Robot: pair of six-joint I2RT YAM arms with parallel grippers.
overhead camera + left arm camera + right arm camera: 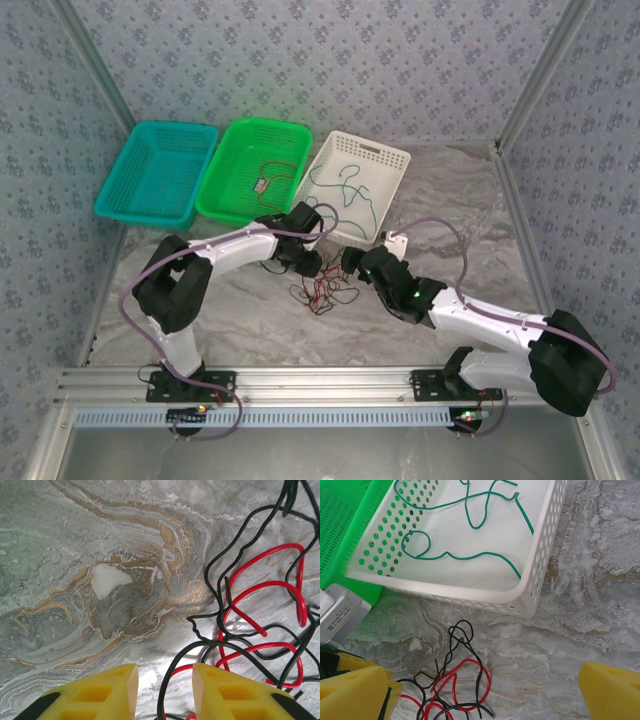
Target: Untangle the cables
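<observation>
Left pincer (165, 671) is down low over the marble table (100, 580), and a black strand (172, 675) runs straight up the frame between its yellow fingers (112, 690). The jaws stand apart with a narrow gap, nothing pinched yet. The rest of the red-and-black tangle (260, 630) spreads to the right of that pincer, with red loops (270, 587) stacked toward the upper right of the left wrist view, so the pull looks best taken leftward, away from the knot.

From above, the tangle (322, 292) sits in mid-frame, just below and between both pincers, with the left arm plainly the nearer. The right pincer (487, 680) is released, jaws spread wide, holding nothing; the tangle lies at the lower left of its view, close to its left finger.

Just behind stands the white basket (470, 592), a green cable (470, 555) loose inside. The green basket (250, 135) holds a thin red cable (265, 175), and a teal basket (160, 170) stands at upper left. The white basket's near wall crowds any lift toward the top of the frame.
</observation>
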